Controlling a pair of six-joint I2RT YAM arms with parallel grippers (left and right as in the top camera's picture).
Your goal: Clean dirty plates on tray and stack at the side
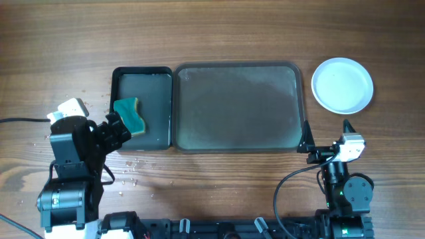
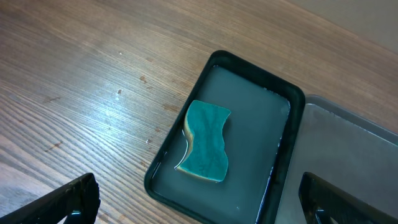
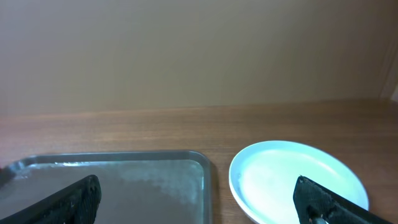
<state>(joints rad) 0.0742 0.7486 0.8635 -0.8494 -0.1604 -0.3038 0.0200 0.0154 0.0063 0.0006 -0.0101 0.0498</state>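
The large grey tray [image 1: 236,106] lies mid-table with nothing on it; its surface looks wet. A white plate [image 1: 342,84] rests on the bare wood to the right of the tray, and its face looks clean; whether more plates lie under it I cannot tell. My right gripper [image 1: 327,134] stands open near the tray's front right corner. In the right wrist view the right gripper [image 3: 199,205] spans the tray's corner [image 3: 124,186] and the plate [image 3: 280,180], holding nothing. My left gripper [image 1: 118,129] is open at the small black tray's front left.
A smaller black tray [image 1: 142,74] adjoins the grey tray's left side and holds a teal sponge [image 1: 129,115] in shallow water. In the left wrist view the sponge [image 2: 205,142] lies ahead of the open left gripper [image 2: 202,208]. Water drops [image 1: 129,162] speckle the wood at front left.
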